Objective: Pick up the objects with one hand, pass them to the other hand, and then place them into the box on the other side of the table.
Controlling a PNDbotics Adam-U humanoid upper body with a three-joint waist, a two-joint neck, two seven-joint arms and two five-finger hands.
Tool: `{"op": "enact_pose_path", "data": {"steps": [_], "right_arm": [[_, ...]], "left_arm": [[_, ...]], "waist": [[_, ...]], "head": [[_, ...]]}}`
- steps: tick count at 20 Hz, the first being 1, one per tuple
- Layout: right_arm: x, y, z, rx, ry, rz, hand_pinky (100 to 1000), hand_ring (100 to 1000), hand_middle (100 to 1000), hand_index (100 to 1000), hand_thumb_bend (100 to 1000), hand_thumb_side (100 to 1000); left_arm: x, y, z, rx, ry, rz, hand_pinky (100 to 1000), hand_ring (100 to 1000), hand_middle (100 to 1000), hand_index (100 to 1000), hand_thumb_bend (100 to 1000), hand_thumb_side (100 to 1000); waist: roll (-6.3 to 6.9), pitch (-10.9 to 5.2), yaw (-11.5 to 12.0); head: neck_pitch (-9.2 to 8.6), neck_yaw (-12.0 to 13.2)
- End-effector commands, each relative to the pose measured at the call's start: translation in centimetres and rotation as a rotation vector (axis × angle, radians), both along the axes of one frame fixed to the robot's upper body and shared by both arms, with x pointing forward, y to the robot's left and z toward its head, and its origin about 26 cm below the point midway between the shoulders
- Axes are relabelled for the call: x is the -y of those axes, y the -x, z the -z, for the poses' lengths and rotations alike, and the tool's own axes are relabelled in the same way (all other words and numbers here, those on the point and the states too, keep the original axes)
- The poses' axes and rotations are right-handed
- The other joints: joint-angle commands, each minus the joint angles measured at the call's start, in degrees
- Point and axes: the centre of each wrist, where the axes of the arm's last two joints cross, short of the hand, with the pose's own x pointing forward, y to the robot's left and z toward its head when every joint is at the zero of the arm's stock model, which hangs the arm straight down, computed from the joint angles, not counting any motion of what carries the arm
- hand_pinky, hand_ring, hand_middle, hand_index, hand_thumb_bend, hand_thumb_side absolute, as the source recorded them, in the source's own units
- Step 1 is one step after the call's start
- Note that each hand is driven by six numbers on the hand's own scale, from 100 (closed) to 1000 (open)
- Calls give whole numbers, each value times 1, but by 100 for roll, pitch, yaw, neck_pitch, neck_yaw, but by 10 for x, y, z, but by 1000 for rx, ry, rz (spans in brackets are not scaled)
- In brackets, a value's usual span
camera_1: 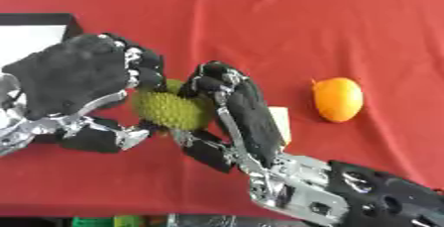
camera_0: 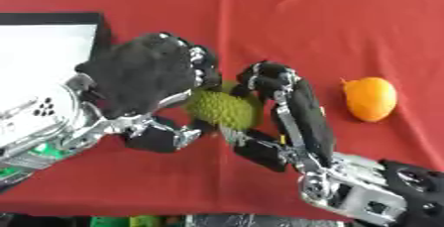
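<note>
Hands meet over the middle of the red tablecloth [camera_0: 347,28], with a bumpy green fruit [camera_0: 224,109] caught between them. Left hand [camera_0: 147,75], covered in black, comes in from the left side and has its fingers curled over the top and left face of the green fruit, its thumb tucked under the fruit's lower left edge. Right hand [camera_1: 239,107] reaches up from the lower right corner, its fingers bent round the fruit's right side and its thumb below, so both hands are closed on the same fruit at once. The fruit sits between the two palms; it is held up clear of the cloth underneath.

Well to the right of the right hand lies an orange fruit [camera_1: 337,99] on the cloth, apart from both hands. Behind the left hand, at the left edge, stands a box [camera_0: 102,25] with a black rim and a white inside. In the right eye view a pale flat thing [camera_1: 280,119] shows just beside the right hand, partly hidden by it
</note>
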Motion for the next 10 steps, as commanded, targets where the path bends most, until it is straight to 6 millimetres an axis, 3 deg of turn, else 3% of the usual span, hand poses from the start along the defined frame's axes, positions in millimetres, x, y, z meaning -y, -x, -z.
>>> {"op": "enact_pose_path", "data": {"steps": [1, 3, 7, 10], "right_arm": [[1, 2, -5, 28, 11, 2, 293, 615, 435, 449, 242, 100], [2, 2, -5, 34, 26, 13, 311, 631, 459, 470, 288, 100], [3, 2, -5, 35, 79, 37, 364, 683, 510, 527, 536, 100], [4, 1, -5, 32, 114, 60, 393, 715, 543, 578, 616, 100]], "left_arm": [[-2, 1, -9, 17, 46, 1, 483, 492, 470, 556, 100, 251], [-4, 0, -11, 4, 72, -4, 473, 485, 462, 550, 100, 248], [-9, -2, -13, -31, 131, -16, 458, 470, 447, 517, 100, 246], [-12, -3, -15, -47, 166, -25, 435, 461, 444, 506, 100, 246]], "waist": [[24, -111, -6], [22, -113, -8], [23, -115, -14], [23, -117, -18]], "head": [[-21, 15], [-17, 18], [-10, 20], [-7, 21]]}}
